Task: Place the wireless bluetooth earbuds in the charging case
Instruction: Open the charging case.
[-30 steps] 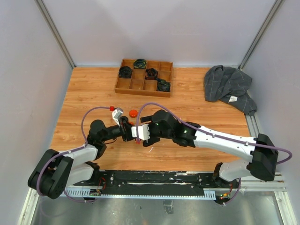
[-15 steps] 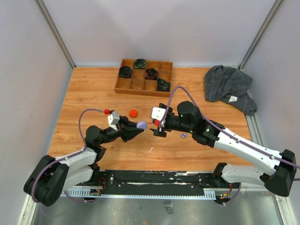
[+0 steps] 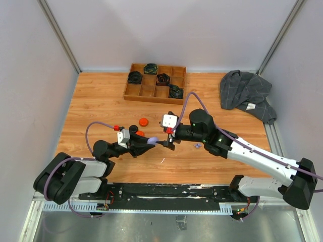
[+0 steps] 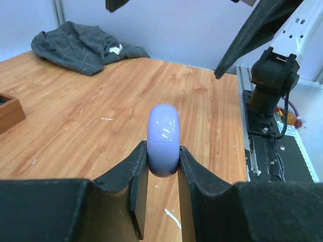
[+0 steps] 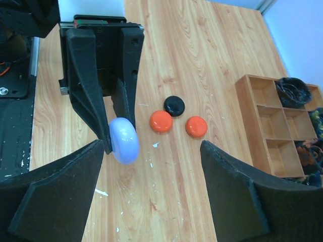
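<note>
A closed lavender charging case [image 4: 163, 138] is pinched edge-on between the black pads of my left gripper [image 4: 163, 151], held above the wooden table. From above, the left gripper [image 3: 150, 142] points right with the case [image 3: 152, 140] at its tip. My right gripper [image 3: 166, 140] faces it from the right, jaws wide open and empty. In the right wrist view the case [image 5: 124, 140] sits just inside the right gripper's [image 5: 151, 151] left finger, not touching. A tiny lavender earbud [image 3: 197, 145] lies on the table beside the right arm.
Two orange round cases [image 5: 161, 121] [image 5: 196, 126] and a black one [image 5: 174, 105] lie on the table behind the held case. A wooden compartment tray [image 3: 151, 99] with dark items stands at the back. A grey cloth [image 3: 245, 93] lies back right. White slivers [image 3: 162, 161] dot the wood.
The right gripper rose, staying close to the case, its jaws a little wider. The left gripper stayed in about the same place, still holding the lavender case.
</note>
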